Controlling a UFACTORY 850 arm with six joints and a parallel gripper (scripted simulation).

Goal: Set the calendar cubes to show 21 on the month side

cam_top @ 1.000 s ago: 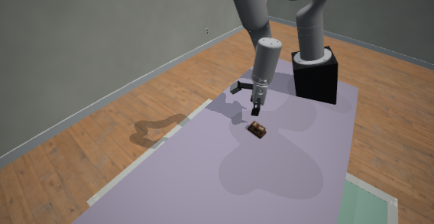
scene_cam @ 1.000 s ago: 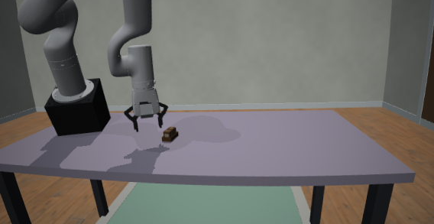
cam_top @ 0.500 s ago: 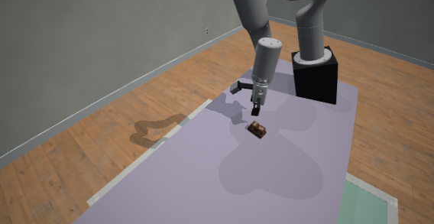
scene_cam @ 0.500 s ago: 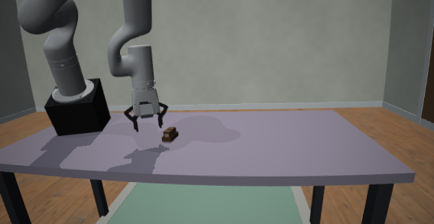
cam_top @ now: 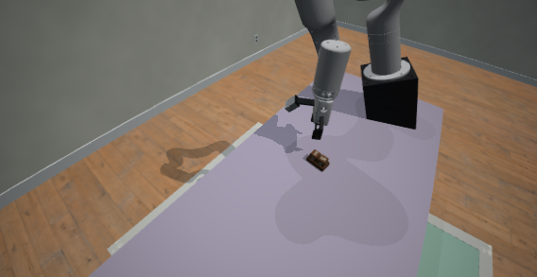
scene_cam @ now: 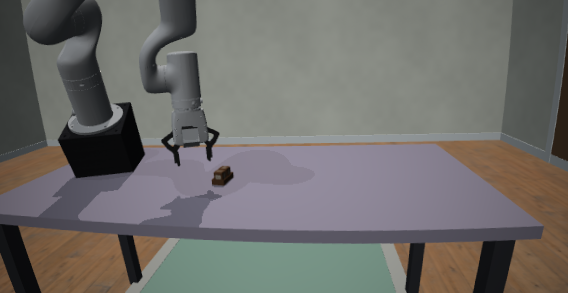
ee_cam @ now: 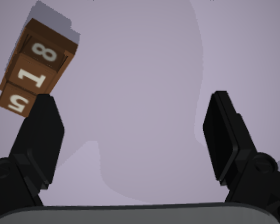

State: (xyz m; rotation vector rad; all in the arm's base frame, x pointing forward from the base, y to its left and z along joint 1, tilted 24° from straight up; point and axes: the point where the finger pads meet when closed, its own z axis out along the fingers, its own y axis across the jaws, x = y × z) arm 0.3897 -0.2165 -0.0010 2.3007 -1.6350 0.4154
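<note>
The hand is open wide, its two fingers stand far apart, and nothing is between them. It points downward and hangs above the bench, with the fingertips higher than the bench top. The small brown tray is on this bench, near the hand but not below the space between the fingers. In the wrist view it lies at the upper left, turned at a slant, and the left finger in that picture hides a small corner of the brown pieces. The calendar cubes are not side by side in the tray; one is tilted and sticks out past its near end. From above, one face shows a pale 8 and the next face a pale 1; a 5 is seen on a lower face at the near end. The side with the month's name I cannot read, so I cannot tell which date is shown there. The arm rises from a black block at one end of the bench.
</note>
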